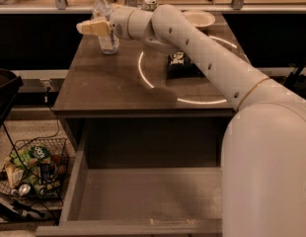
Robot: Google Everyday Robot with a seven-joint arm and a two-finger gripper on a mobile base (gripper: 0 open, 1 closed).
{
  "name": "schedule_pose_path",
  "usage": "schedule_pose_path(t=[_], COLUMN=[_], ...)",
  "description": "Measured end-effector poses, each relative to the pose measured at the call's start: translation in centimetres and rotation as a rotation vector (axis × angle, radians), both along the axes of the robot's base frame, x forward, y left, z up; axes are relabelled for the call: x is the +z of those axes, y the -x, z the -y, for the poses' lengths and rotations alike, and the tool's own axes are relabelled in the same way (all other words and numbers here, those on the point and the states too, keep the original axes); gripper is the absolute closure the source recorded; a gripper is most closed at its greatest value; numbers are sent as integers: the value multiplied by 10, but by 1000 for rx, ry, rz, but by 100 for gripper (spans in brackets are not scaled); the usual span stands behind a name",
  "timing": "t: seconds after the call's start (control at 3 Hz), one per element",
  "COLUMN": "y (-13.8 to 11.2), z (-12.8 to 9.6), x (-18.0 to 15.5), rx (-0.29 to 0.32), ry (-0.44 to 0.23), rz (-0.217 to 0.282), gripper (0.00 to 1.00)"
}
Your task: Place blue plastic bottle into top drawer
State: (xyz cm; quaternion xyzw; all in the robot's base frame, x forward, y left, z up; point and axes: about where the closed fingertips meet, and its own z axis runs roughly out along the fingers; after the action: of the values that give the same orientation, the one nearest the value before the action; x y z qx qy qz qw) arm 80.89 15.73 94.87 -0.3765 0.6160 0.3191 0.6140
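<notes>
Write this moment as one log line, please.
gripper: at blue plastic bottle | bottle: upright on table | top drawer: open, no bottle inside

The bottle (108,39) stands back-left on the table (108,85), end effector (87,27) at it, drawer (143,196) below in front.
</notes>
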Motion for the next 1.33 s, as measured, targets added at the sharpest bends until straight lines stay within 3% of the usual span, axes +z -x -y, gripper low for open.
schedule_pose_path(t=[0.67, 1.0, 1.33], y=[-19, -18, -18], z=[-8, -13, -14], x=[-12, -13, -13], rx=[-9, -4, -2], ry=[-10, -10, -10], rz=[-25, -27, -28], gripper=[65, 96, 100])
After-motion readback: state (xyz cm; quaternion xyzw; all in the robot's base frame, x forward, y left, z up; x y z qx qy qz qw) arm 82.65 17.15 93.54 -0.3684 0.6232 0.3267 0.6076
